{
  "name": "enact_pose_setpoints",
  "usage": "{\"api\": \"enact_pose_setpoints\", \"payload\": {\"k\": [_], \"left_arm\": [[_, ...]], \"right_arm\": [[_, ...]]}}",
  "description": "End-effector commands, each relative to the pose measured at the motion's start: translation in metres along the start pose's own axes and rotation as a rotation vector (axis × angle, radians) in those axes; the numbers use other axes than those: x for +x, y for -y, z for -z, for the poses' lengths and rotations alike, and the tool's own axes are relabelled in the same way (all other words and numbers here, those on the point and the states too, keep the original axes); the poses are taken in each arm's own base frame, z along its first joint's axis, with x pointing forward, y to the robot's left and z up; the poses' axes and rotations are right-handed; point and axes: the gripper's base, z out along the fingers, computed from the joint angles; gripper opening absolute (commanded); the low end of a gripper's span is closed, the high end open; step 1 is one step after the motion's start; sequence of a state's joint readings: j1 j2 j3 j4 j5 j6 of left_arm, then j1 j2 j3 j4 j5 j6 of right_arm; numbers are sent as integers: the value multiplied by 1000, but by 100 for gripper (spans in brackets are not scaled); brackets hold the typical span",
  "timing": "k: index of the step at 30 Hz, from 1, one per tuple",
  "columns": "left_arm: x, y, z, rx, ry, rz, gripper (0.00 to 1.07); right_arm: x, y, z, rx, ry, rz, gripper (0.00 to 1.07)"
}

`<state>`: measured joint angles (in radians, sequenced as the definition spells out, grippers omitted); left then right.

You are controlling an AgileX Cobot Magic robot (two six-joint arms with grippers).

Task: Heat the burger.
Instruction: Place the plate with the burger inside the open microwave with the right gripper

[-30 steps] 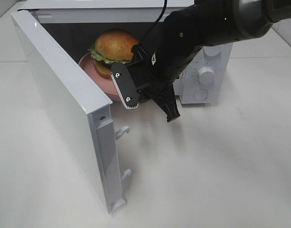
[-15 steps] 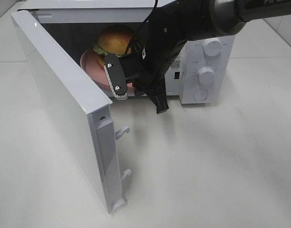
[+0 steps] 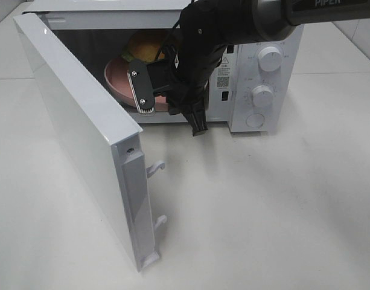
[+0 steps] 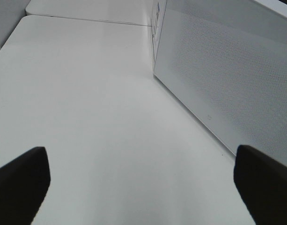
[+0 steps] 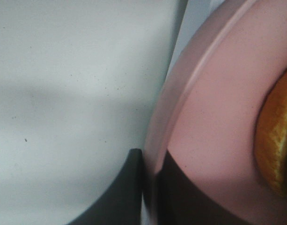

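Note:
The burger, with a brown domed bun, sits on a round pink plate inside the open cavity of the white microwave. My right gripper is shut on the plate's near rim at the cavity's mouth, and its arm hides much of the burger. In the right wrist view the pink plate's rim is pinched between the dark fingertips, with the bun's edge beside it. My left gripper is open and empty, low over the table next to the microwave's open door; it does not show in the high view.
The microwave's door stands wide open to the left, its latch hooks pointing right. Two knobs are on the control panel at the right. The white table stretches out in front of the microwave.
My right gripper has carried the plate and burger back and to the left, from the cavity's mouth further into the microwave. The door has not moved.

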<state>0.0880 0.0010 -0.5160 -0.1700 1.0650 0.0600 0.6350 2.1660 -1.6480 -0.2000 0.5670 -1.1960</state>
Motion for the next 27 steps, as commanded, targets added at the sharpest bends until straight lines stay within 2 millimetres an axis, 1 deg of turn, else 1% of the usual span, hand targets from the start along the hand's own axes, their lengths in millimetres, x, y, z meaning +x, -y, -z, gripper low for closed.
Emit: {"api": "enact_pose_setpoints", "payload": {"k": [1,10,19,27], "left_arm": [[0,1,0,6,-3,7,100],[0,1,0,6,-3,7,100],[0,1,0,6,-3,7,100],[0,1,0,6,-3,7,100]], "right_arm": [[2,15,8,91,0,12,0],[3,15,6,96,-14,36,0],[0,20,-10,99,-14,9,0],[0,20,-16,98,-10,-12,0]]}}
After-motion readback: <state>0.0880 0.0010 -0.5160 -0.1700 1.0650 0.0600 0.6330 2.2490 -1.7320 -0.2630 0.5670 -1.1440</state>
